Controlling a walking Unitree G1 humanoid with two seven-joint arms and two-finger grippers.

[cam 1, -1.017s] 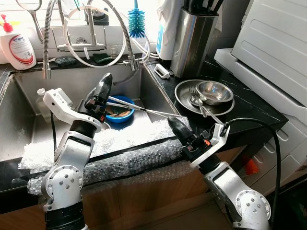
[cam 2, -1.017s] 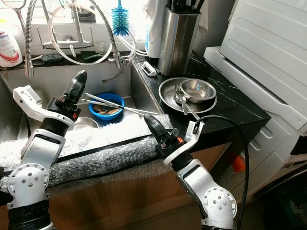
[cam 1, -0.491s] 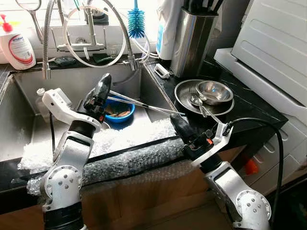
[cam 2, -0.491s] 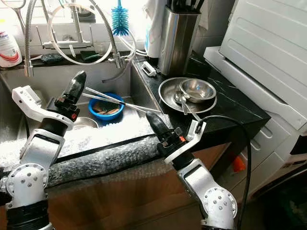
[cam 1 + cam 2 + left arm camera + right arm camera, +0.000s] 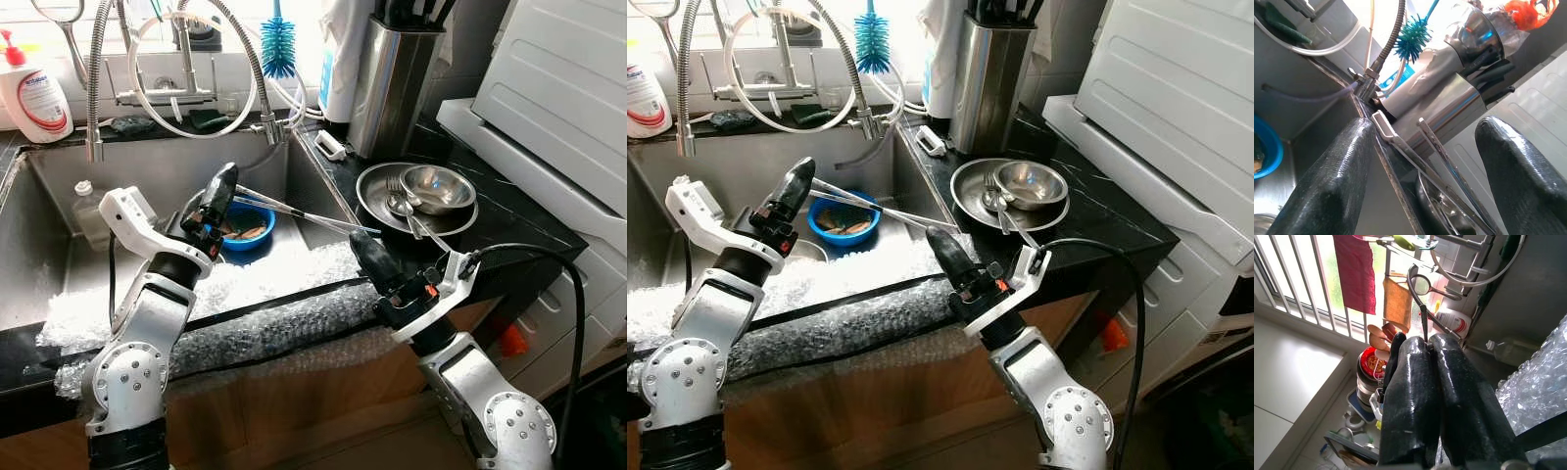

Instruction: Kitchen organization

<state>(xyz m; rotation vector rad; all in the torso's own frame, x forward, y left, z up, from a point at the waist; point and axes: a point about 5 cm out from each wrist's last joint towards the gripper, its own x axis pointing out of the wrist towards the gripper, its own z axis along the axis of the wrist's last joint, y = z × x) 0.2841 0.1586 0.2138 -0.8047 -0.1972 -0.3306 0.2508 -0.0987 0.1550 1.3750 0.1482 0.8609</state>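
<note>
Two long metal chopsticks (image 5: 313, 217) slant from the sink's right edge out over a blue bowl (image 5: 250, 227) of scraps in the sink (image 5: 147, 162). My left gripper (image 5: 223, 181) hovers at their sink-side end. In the left wrist view it (image 5: 1426, 125) is open, with the chopsticks (image 5: 1449, 171) running between its fingers; contact cannot be judged. My right gripper (image 5: 361, 247) is shut on the chopsticks' counter-side ends, just above the bubble wrap (image 5: 265, 328) on the counter's front edge. Its fingers (image 5: 1415, 382) are pressed together.
On the black counter, a steel plate (image 5: 377, 206) holds a small steel bowl (image 5: 439, 186), a fork and a spoon. Behind it stands a steel utensil holder (image 5: 392, 83). A white appliance (image 5: 558, 88) flanks the right. Faucet hoses, a blue brush (image 5: 279, 44) and a soap bottle (image 5: 29, 93) line the back.
My left gripper has shifted slightly right and lower, toward the blue bowl. The chopsticks' sink-side end has risen a little. The right gripper has edged slightly right.
</note>
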